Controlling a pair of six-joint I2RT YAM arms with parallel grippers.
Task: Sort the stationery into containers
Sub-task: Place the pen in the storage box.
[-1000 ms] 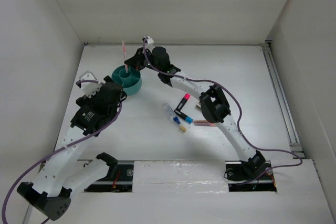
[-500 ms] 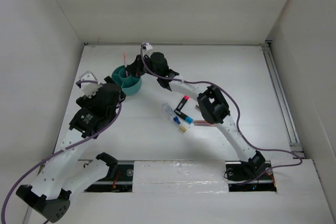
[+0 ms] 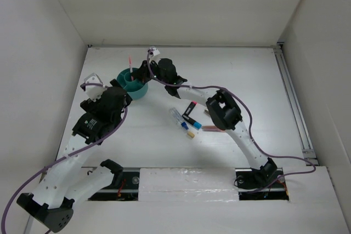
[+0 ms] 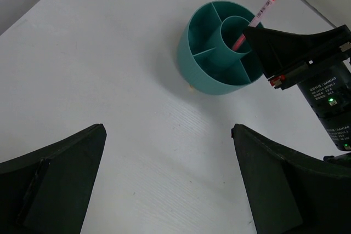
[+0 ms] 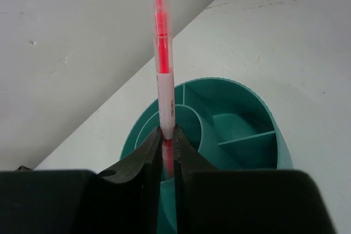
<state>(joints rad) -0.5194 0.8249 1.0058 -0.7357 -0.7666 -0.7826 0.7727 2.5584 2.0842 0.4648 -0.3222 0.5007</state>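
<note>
My right pincer was clamped on the thin pink-red pen, holding it upright over the teal organiser. From the left wrist view its lower end looked to be just inside the mouth of the centre tube, and I had not let go. My left pincer hung with its jaws wide apart and nothing between them, near the organiser on its near-left side and not touching it. I judged the sorting barely begun: every compartment I could see into was bare, so this pen would be the first thing in. The rest lay in a loose cluster mid-table, well apart from the cup: the marker with the pink cap, a blue-capped pen, the clear-barrelled pen, a tan block, and a thin reddish pen partly under my right forearm. As for room, the organiser stood toward the far-left of the table, near the back wall, with my left arm close beside it. Lifting straight up therefore seemed the safest way out. The open ground was to the right, bounded by the rail along that edge.
</note>
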